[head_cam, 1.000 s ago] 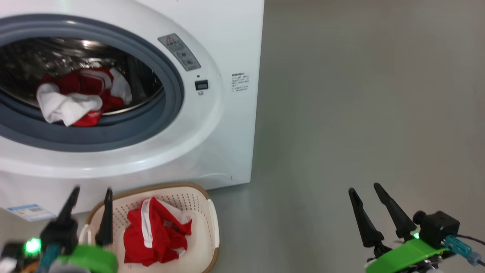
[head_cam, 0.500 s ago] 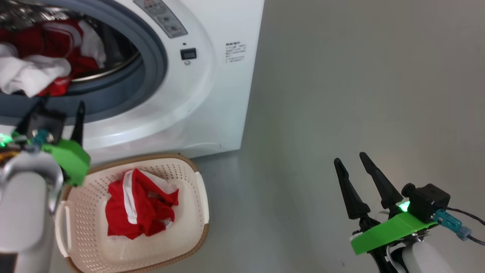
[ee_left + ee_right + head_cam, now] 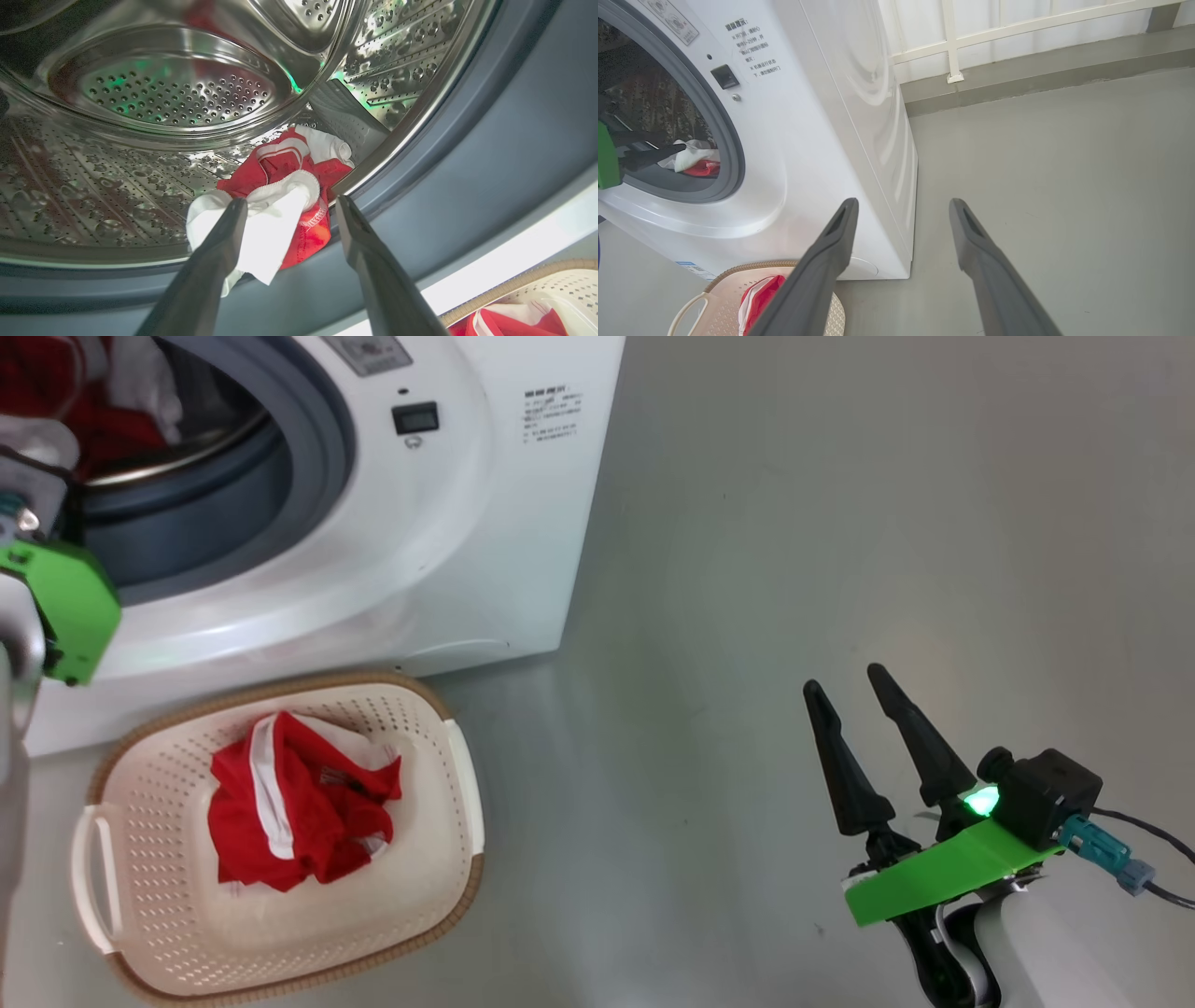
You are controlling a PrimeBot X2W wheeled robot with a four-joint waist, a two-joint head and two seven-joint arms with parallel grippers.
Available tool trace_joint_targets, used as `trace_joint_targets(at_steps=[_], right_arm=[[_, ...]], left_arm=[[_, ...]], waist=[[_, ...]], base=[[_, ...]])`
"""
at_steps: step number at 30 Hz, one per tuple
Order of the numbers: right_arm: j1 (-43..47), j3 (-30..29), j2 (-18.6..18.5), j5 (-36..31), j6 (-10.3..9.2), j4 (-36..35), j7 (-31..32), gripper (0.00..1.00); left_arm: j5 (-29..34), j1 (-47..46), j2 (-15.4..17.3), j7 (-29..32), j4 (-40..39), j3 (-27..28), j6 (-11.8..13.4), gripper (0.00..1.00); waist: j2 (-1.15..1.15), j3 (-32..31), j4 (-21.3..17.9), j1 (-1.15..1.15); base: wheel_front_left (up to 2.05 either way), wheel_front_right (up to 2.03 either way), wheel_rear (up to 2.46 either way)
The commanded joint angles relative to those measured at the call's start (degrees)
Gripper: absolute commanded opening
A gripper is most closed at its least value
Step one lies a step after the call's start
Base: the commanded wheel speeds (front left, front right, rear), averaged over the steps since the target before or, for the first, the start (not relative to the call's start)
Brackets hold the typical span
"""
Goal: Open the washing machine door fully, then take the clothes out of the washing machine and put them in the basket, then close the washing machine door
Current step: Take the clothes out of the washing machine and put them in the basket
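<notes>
- At the drum (image 3: 177,88) front lip, the clothes (image 3: 280,177) lie bunched: soft, light, limp.
- Our left gripper (image 3: 289,200), released, flanks the white fold; we would pinch there, where layers gather.
- Our right gripper (image 3: 843,677) hangs released above the floor (image 3: 840,476).

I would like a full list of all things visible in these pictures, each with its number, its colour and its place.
washing machine: one, white with grey gasket and steel drum, at the left.
clothes in the drum: one bundle, red and white, at the drum's front lip.
clothes in the basket: one bundle, red with white trim, in the basket's middle.
basket: one, cream with brown rim, on the floor before the machine.
floor: one, grey, right of the machine.
railing: one, white, beyond the machine.
left gripper: one, dark fingers open, either side of the drum bundle.
right gripper: one, dark fingers open, above the floor.
</notes>
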Motion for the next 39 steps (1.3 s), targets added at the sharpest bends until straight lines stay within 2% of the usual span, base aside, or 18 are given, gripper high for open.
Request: trace_joint_targets(at_steps=[1, 13, 29, 31, 33, 34, 39], right_arm=[[-0.9, 1.1, 0.1, -0.5, 0.36, -1.7, -0.4, 1.00], [-3.1, 2.7, 0.9, -0.5, 0.36, -2.3, -0.4, 1.00], [-3.2, 4.4, 1.5, -0.3, 0.36, -2.5, -0.4, 1.00], [-3.2, 4.4, 1.6, -0.2, 0.36, -2.5, -0.4, 1.00], [-3.3, 4.3, 1.7, -0.2, 0.36, -2.6, -0.4, 1.00], [-3.2, 4.2, 1.7, -0.2, 0.36, -2.6, -0.4, 1.00], [-3.1, 4.0, 1.7, -0.3, 0.36, -2.5, -0.4, 1.00]], left_arm=[[0.8, -2.6, 3.5, 0.4, 0.4, 0.5, 0.7, 1.00], [2.7, -11.2, 5.8, 3.7, 10.6, -2.3, 2.7, 1.00], [3.0, -14.4, 9.2, 5.6, 14.2, -4.8, 4.1, 0.98], [2.7, -14.2, 9.3, 5.7, 14.4, -4.8, 3.7, 0.49], [2.6, -14.0, 9.5, 5.9, 14.5, -5.1, 3.7, 0.14], [2.4, -13.9, 9.5, 6.0, 14.6, -5.1, 3.6, 0.01], [1.1, -13.1, 9.2, 6.1, 14.8, -4.7, 3.4, 0.00]], waist=[[0.00, 1.8, -0.7, 0.00], [0.00, 5.7, -2.6, 0.00], [0.00, 7.1, -5.0, 0.00], [0.00, 7.1, -5.2, 0.00], [0.00, 7.0, -5.3, 0.00], [0.00, 7.0, -5.3, 0.00], [0.00, 6.5, -5.1, 0.00]], base=[[0.00, 0.00, 0.00], [0.00, 0.00, 0.00], [0.00, 0.00, 0.00], [0.00, 0.00, 0.00], [0.00, 0.00, 0.00], [0.00, 0.00, 0.00], [0.00, 0.00, 0.00]])
